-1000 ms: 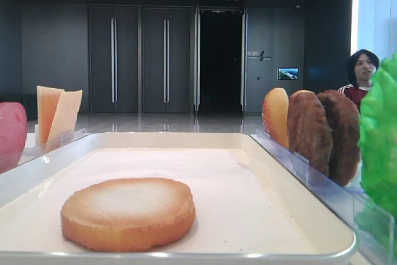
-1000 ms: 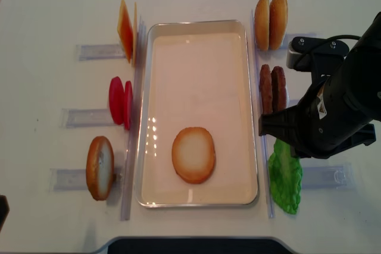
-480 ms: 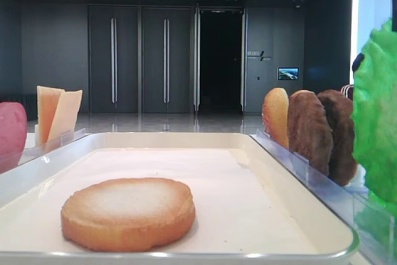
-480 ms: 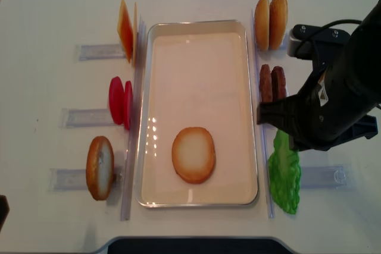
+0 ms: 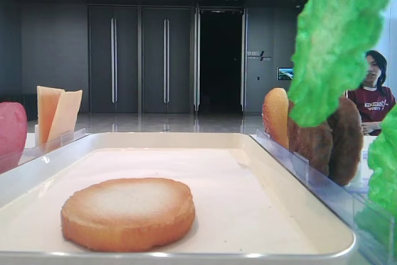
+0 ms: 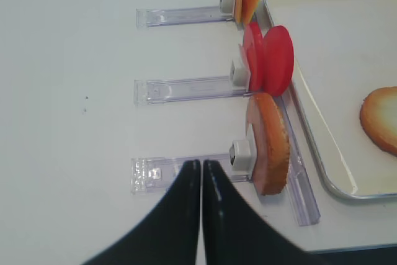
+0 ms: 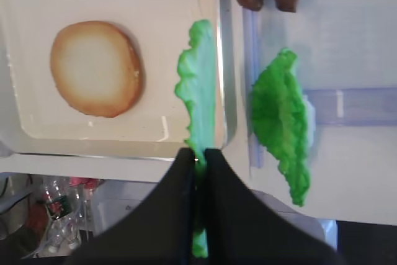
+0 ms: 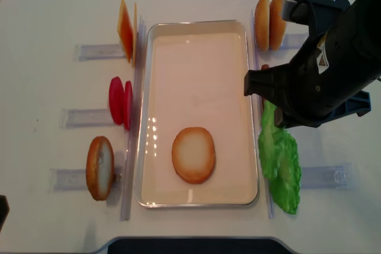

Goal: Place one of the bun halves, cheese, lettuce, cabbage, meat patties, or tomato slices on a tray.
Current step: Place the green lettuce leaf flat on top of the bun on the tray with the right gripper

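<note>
Right hand (image 7: 200,159) pinches lettuce (image 7: 198,91) by its edge, hanging over tray (image 7: 224,60) rim
Risk: thin grip, limp leaf may slip or drape across rim beside bun half (image 7: 96,68); left hand (image 6: 201,169) closed, empty

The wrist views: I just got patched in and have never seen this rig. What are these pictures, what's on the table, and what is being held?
It is a two-armed robot at a white table. One camera looks straight down, one sits low at the tray's end, and one rides on each wrist. The tray holds one bun half. To its left stand cheese, tomato slices and another bun half in clear holders; to its right, more bun halves, patties and a lettuce leaf. The right end effector is shut on a second lettuce leaf, hanging over the tray's right rim. The left end effector is shut and holds nothing.
</note>
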### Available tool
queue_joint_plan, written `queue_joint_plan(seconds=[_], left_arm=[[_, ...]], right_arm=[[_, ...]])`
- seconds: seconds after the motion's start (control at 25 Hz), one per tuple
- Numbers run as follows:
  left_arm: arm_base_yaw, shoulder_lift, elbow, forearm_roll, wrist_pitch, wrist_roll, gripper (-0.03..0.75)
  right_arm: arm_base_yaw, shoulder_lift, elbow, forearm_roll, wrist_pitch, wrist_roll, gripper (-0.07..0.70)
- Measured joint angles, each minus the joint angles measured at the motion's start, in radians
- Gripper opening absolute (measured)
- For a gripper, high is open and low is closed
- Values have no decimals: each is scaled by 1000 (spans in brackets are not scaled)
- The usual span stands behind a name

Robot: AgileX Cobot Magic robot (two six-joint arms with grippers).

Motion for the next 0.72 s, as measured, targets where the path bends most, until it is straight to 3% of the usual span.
queue_joint_plan(seconds=[0.44,0.72], left_arm=[[0,0,0,0,0,0,-7],[0,0,0,0,0,0,-7]], right_arm=[[34,4,0,142,-243,-52,32],[70,100,0,258,-353,-140,32]])
